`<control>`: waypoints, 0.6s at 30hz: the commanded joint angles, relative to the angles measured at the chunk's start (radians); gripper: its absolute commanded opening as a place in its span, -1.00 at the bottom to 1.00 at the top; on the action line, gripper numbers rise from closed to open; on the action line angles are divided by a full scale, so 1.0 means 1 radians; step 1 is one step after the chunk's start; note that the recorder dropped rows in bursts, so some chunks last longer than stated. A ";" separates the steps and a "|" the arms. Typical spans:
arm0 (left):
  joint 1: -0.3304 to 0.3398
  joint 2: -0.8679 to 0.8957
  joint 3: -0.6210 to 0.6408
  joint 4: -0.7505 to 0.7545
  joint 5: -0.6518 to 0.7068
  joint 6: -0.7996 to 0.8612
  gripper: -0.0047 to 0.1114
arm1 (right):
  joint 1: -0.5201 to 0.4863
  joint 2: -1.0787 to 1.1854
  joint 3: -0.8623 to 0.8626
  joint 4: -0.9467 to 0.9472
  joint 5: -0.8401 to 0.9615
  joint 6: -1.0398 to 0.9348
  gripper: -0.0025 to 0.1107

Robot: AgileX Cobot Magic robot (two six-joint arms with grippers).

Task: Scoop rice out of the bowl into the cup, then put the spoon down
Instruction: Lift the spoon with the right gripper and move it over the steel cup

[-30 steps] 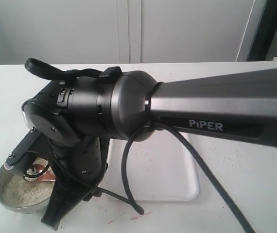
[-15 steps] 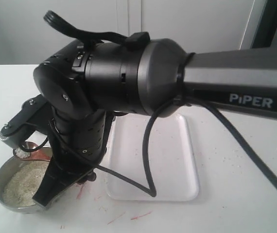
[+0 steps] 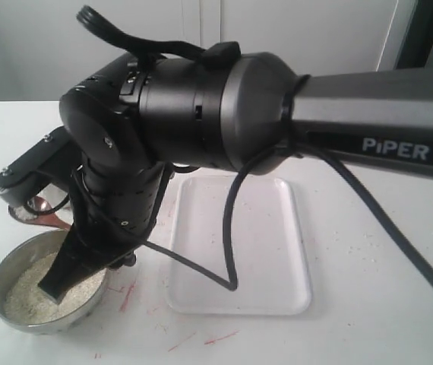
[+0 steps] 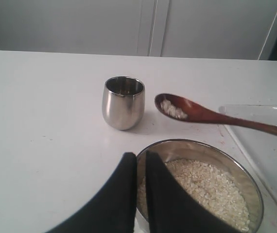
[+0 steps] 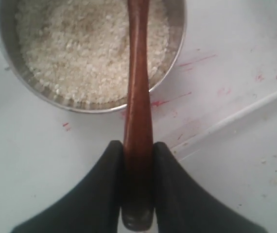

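My right gripper (image 5: 138, 148) is shut on the handle end of the dark wooden spoon (image 5: 138, 87), above the table beside the steel bowl (image 5: 7, 53). The spoon's scoop (image 4: 173, 109) carries a small heap of rice and hangs beside the shiny steel cup (image 4: 123, 103), a short gap from it. More rice (image 4: 206, 189) fills the bowl (image 4: 201, 144). In the exterior view the right arm hides the cup. Only the scoop (image 3: 42, 205) and the gripper (image 3: 55, 285) show there, above the bowl (image 3: 0, 304). My left gripper (image 4: 141, 156) is slightly open with nothing in it, short of the bowl.
A clear plastic tray (image 3: 277, 251) lies flat just right of the bowl, its edge (image 5: 255, 104) near my right gripper. Red marks streak the white table (image 3: 368, 304) around the bowl. A cable (image 3: 232, 228) loops from the right arm over the tray.
The right arm has lifted the spoon out of the bowl with rice in the scoop and carried it up and back toward the cup. Bowl and tray have not moved.
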 commanded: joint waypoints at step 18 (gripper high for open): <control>-0.002 -0.004 -0.003 -0.009 0.003 -0.002 -0.67 | -0.085 0.115 -0.205 -0.064 -0.079 0.034 -0.96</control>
